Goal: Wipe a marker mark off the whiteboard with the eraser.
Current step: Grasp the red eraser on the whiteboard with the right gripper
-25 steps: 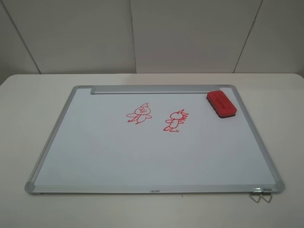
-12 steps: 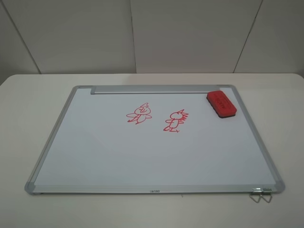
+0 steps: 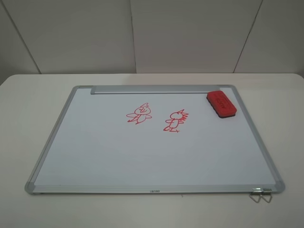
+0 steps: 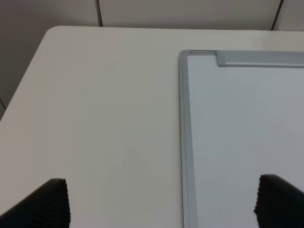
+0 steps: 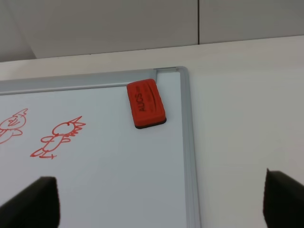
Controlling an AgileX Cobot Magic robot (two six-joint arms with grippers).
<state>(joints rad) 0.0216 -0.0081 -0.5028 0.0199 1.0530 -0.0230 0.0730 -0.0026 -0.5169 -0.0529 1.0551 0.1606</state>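
Observation:
The whiteboard [image 3: 142, 156] lies flat on the table with its pen-tray strip [image 3: 147, 89] along the far edge. The marker mark [image 3: 139, 114], a wide red bird doodle, sits a little left of the board's middle; in the right wrist view it [image 5: 12, 126] is cut off at the frame edge. The red eraser [image 3: 221, 101] rests on the board's far right corner, also seen as the eraser [image 5: 146, 103] ahead of my right gripper [image 5: 156, 202], which is open and empty. My left gripper [image 4: 161, 204] is open over the board's left frame [image 4: 185, 142]. Neither gripper shows in the high view.
An upright red doodle with a spiky crest [image 3: 176, 121] stands right of the bird mark, also visible [image 5: 57, 137] in the right wrist view. A metal hanging clip [image 3: 261, 194] sticks out at the board's near right corner. The white table [image 3: 28, 118] surrounds the board.

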